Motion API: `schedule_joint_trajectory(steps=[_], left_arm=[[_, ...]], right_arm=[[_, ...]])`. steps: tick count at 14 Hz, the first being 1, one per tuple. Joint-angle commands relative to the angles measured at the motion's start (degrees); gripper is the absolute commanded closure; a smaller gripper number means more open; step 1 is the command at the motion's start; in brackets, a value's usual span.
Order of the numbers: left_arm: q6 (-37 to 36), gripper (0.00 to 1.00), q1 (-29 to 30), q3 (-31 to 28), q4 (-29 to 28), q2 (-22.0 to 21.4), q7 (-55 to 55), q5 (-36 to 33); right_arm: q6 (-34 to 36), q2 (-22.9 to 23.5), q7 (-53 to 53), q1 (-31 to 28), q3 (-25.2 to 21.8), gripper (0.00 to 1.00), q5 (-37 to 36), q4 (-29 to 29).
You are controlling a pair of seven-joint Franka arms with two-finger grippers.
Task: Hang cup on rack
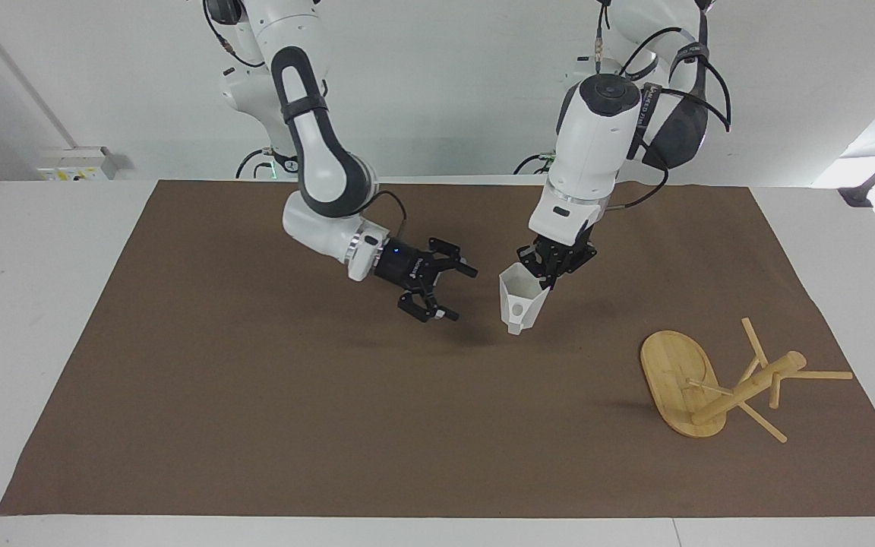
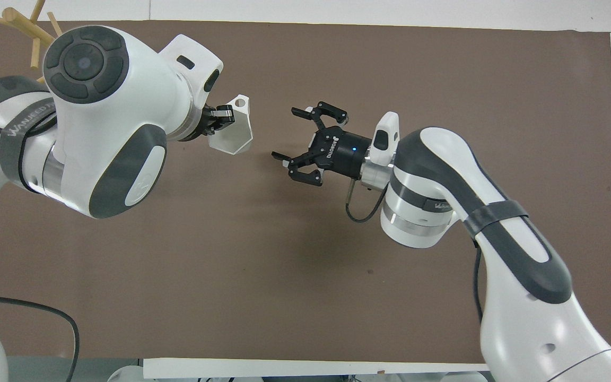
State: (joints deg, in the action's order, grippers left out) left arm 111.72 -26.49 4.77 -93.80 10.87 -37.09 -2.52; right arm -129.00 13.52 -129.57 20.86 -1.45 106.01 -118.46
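Observation:
The white faceted cup hangs in the air over the middle of the brown mat, mouth tilted up, its holed handle facing the camera in the facing view. My left gripper is shut on the cup's rim. My right gripper is open and holds nothing, a short way from the cup toward the right arm's end. The bamboo rack stands upright on the mat toward the left arm's end, its oval base flat down and its pegs sticking out; in the overhead view only its pegs show past the left arm.
A brown mat covers most of the white table.

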Motion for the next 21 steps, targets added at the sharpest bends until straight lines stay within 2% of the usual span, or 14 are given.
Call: schedule_joint_trajectory(steps=[1, 5, 7, 10, 12, 15, 18, 21], left_arm=[[-1.67, 1.00, 0.03, -1.87, 0.99, -0.58, -2.45, -2.22], [-3.08, 1.00, 3.63, -2.40, -0.14, -4.62, -8.60, -2.40], [0.06, 1.00, 6.34, -2.31, -3.30, -7.51, -8.70, -2.40], [18.83, 1.00, 7.93, -2.31, -21.45, -18.05, -8.96, -2.32], [25.89, 1.00, 8.38, -2.31, -27.64, -20.53, -8.97, -2.14], [33.00, 1.00, 9.70, -2.31, -33.79, -22.91, -8.35, -2.14], [50.13, 1.00, 11.54, -2.49, -44.94, -26.85, -8.53, -1.79], [55.88, 1.00, 12.69, -2.57, -46.73, -27.22, -8.61, -1.53]], right_arm=[[10.66, -2.71, 1.59, -13.42, 0.66, 0.01, -15.94, -2.57], [25.35, -2.36, 7.93, -28.65, 0.48, 0.01, -35.56, 1.02], [32.02, -1.66, 9.94, -34.72, 0.39, 0.01, -43.48, 4.53], [38.46, -2.44, 17.57, -40.45, 0.39, 0.01, -57.71, 11.47], [40.58, -3.93, 23.02, -41.34, 0.30, 0.01, -65.55, 14.47], [40.50, -8.23, 33.47, -40.90, 0.22, 0.01, -73.29, 15.27], [40.41, -14.99, 51.72, -38.72, 1.79, 0.01, -84.26, 16.41], [42.68, -18.61, 69.76, -34.24, 2.67, 0.01, -92.89, 17.90]])
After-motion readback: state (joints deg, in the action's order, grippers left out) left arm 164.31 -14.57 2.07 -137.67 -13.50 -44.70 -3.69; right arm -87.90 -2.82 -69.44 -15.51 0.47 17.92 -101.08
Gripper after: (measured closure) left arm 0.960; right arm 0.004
